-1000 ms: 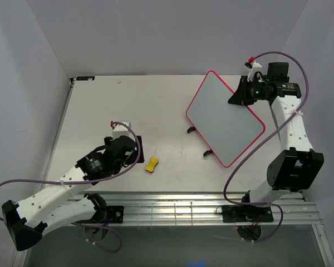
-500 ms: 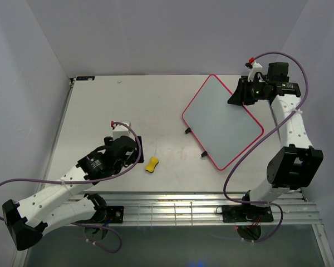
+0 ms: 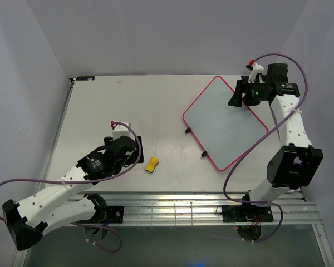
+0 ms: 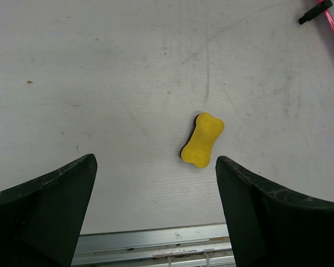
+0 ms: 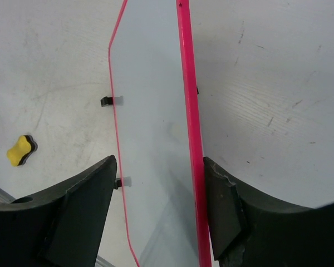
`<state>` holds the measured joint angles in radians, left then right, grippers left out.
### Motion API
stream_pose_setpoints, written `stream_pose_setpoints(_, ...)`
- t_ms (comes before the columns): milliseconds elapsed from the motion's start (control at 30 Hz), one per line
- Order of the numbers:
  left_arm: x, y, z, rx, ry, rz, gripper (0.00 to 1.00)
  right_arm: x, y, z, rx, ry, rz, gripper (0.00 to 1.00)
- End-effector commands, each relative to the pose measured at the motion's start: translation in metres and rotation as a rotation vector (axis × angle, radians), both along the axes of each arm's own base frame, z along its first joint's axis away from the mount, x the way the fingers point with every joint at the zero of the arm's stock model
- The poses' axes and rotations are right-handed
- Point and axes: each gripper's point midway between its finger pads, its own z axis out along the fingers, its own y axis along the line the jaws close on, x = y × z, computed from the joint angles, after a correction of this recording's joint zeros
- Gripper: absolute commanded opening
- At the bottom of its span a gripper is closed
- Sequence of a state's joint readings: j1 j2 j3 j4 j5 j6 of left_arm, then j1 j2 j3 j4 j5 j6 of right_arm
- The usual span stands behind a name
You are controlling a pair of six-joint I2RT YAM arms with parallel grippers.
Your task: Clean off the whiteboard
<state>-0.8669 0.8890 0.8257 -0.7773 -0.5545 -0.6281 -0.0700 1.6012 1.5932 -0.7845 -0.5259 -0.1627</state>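
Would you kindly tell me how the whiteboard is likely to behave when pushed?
The whiteboard looks stiff, its pink frame running straight. The glossy face probably gives little grip. Its black clips may snag when sliding.

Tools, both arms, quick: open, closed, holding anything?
Left tool: open, empty, facing the yellow sponge.
Right tool: open, whiteboard edge between its fingers.
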Motion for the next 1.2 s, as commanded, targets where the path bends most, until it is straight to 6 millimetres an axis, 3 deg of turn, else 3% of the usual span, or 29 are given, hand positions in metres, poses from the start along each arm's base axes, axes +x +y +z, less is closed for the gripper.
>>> stream_pose_setpoints(0,0.003,0.003,0.004,-0.005,-0.026,0.013,0.98,0.006,-0.009,0.001,-0.047,-0.014,-0.052,0.68)
stream_pose_setpoints(633,0.011,0.025,0.011,-0.013,-0.055,0.127,0.98,0.015,-0.033,0.002,-0.13,-0.012,-0.192,0.98)
stream_pose_setpoints(767,0.012,0.026,0.01,-0.013,-0.049,0.13,0.98,0.016,-0.037,0.003,-0.142,-0.016,-0.211,0.9)
stream_pose_setpoints(1067,0.013,0.025,0.011,-0.018,-0.053,0.127,0.98,0.015,-0.043,0.009,-0.163,-0.033,-0.245,0.9)
stream_pose_setpoints(1167,0.013,0.027,0.013,-0.024,-0.06,0.138,0.98,0.014,-0.047,0.025,-0.168,-0.069,-0.284,0.9)
